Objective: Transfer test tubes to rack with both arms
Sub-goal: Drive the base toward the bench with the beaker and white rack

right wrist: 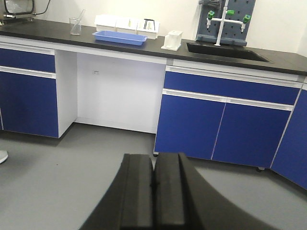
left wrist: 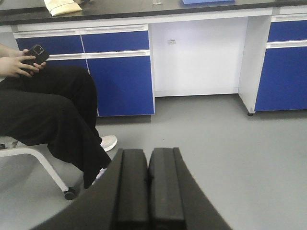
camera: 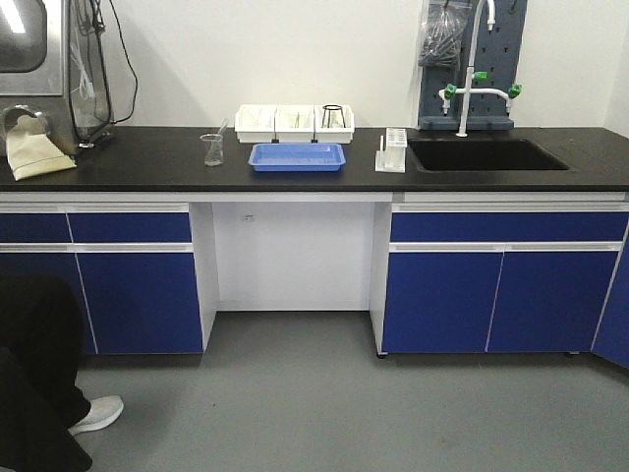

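Observation:
The white rack [camera: 391, 150] stands on the black counter [camera: 147, 157] just left of the sink; it also shows in the right wrist view [right wrist: 172, 40]. A thin clear tube leans in the glass beaker [camera: 212, 148]; I cannot tell whether it is a test tube. No other test tubes can be made out at this distance. My left gripper [left wrist: 147, 152] is shut and empty, well above the grey floor. My right gripper [right wrist: 154, 157] is shut and empty, also over the floor. Both are far from the counter and do not show in the front view.
A blue tray [camera: 297, 156] lies mid-counter, with three white bins [camera: 280, 122] and a black tripod stand [camera: 333, 116] behind it. A sink [camera: 484, 154] with a faucet is at the right. A seated person [left wrist: 48, 110] holding a phone is at the left, on a wheeled chair.

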Tool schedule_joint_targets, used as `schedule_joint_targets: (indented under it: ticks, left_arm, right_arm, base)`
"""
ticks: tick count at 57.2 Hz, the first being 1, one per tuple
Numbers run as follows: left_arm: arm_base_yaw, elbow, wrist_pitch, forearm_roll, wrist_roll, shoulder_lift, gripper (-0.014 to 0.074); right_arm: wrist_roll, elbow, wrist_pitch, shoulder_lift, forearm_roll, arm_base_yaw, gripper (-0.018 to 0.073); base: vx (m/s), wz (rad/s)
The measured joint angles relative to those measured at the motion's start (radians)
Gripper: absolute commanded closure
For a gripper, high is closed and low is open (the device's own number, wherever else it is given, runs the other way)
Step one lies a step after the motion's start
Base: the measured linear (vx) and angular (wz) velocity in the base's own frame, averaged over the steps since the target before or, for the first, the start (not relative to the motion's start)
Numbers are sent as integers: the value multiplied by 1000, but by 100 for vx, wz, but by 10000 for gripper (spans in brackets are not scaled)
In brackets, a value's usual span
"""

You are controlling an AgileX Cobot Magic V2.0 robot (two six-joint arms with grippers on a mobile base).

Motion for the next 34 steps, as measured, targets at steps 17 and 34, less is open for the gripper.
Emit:
schedule_joint_targets:
  ticks: [17,34]
  left_arm:
    - [0,0,0,0,0,0,598]
    - [0,0,0,0,0,0,598]
  right_arm:
    - [0,0,0,0,0,0,568]
    - [0,0,0,0,0,0,568]
  base:
    - [0,0]
    - [0,0]
